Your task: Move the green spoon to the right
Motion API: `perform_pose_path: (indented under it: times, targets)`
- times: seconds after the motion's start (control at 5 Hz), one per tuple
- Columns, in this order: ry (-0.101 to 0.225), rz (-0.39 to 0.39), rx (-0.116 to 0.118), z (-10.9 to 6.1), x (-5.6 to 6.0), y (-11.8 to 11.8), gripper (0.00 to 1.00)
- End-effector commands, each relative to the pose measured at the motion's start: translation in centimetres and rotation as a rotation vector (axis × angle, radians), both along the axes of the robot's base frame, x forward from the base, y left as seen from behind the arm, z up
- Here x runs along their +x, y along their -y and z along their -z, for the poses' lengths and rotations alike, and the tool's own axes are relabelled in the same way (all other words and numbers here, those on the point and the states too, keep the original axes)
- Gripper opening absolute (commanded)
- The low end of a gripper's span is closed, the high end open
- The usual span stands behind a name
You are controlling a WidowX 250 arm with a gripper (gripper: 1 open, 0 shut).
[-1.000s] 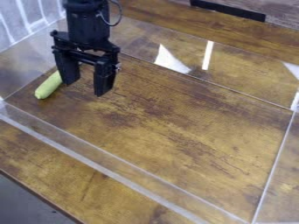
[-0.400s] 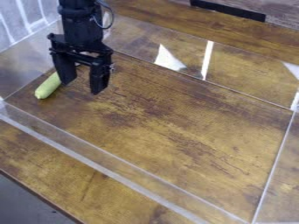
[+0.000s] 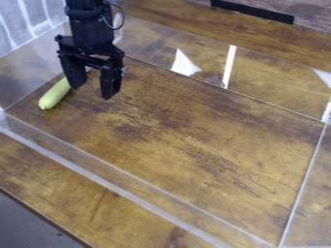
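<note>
The green spoon (image 3: 53,94) lies flat on the wooden worktop (image 3: 195,136) close to its far left edge, inside the low clear-walled enclosure (image 3: 155,205) that rims the working area; only its thick yellow-green handle can be made out, angled so that one end points toward the near left and the other toward the far right, and the bowl end is hidden or too small to tell. Just beside the spoon, on the side toward the middle of the worktop, hangs the black pincer (image 3: 87,82), pointing straight down with its two dark fingers (image 3: 108,83) spread apart and nothing between them, so it is open and empty. The nearer finger stands close to the spoon's upper end but whether it touches cannot be told; the pincer does not straddle the handle. The arm's black body rises from the pincer out of the top of the view near the far left corner. The rest of the worktop is dark, worn, streaked wood running toward the right edge, with bright patches of reflected light (image 3: 195,66) on the clear sheet near the far edge, and the enclosure's near wall cuts diagonally across the lower left corner of the view
</note>
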State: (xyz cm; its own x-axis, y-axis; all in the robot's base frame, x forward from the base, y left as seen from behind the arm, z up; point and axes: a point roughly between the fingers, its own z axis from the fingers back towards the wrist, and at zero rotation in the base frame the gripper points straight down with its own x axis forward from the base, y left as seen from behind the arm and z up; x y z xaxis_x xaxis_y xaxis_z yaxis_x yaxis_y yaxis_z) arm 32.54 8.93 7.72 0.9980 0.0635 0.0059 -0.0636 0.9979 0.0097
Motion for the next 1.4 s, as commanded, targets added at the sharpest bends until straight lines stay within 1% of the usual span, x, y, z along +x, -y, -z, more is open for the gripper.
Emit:
perform_pose_path:
  times: [0.0, 0.2, 0.8, 1.0, 1.2]
  targets:
    - [0.073, -0.017, 0.018, -1.6, 1.0, -1.4, 1.00]
    - [0.090, -0.017, 0.019, -1.5, 1.5, -1.9, 1.00]
    - [0.101, -0.023, 0.029, -0.8, 2.1, -3.1, 1.00]
    - [0.111, -0.026, 0.033, -0.7, 2.4, -3.7, 1.00]
    - [0.130, -0.026, 0.039, -0.8, 2.7, -4.4, 1.00]
